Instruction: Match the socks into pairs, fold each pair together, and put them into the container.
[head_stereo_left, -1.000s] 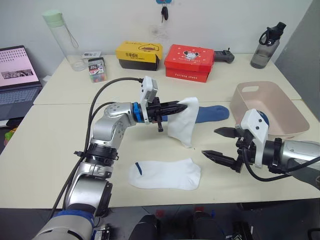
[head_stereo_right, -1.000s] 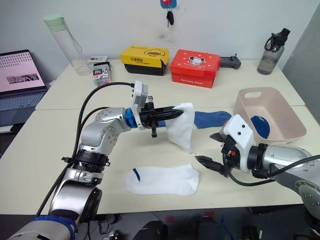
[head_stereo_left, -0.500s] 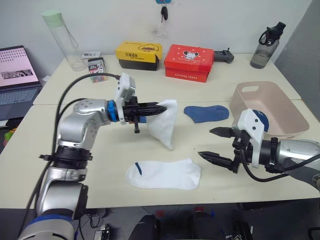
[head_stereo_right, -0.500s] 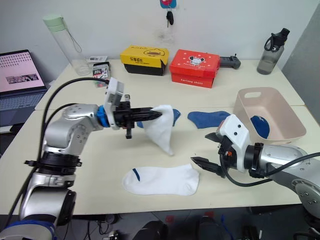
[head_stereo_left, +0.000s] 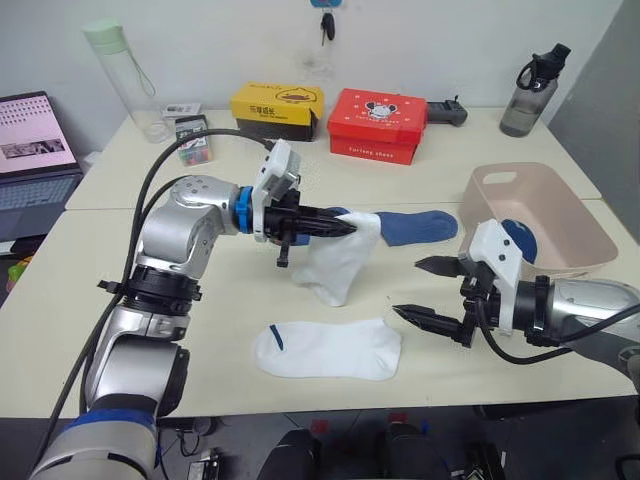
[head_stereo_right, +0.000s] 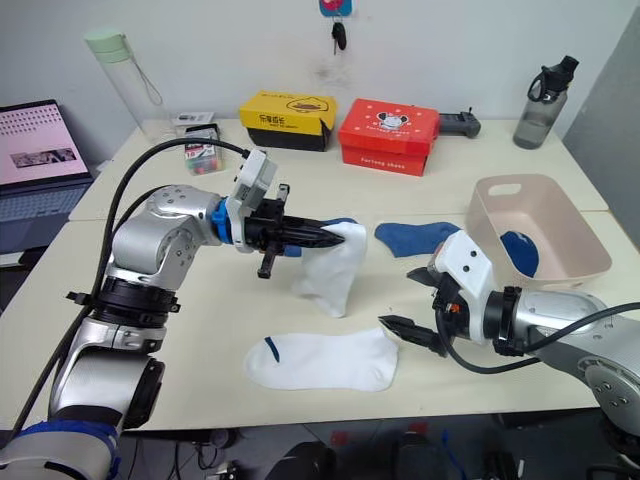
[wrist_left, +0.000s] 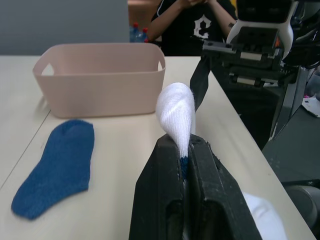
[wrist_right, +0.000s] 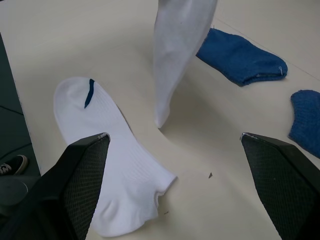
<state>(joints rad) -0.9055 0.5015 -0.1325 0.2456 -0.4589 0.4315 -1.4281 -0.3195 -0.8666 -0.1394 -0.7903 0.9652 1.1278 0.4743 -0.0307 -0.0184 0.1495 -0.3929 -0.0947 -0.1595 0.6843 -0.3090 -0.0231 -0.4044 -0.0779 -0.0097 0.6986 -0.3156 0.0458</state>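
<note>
Left eye view: the left hand (head_stereo_left: 352, 228) pinches a limp white sock (head_stereo_left: 340, 262) near its toe, cuff hanging toward the surface. Right wrist view: beneath the right hand's spread fingers (wrist_right: 82, 172) lies its soft flat mate (wrist_right: 117, 176), probably best gripped at the cuff.

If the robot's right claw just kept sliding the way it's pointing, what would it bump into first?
Probably the hanging white fabric sock held by the left end effector: the open right end effector points toward it. The flat white sock on the table is close, so depth leaves some doubt.
</note>
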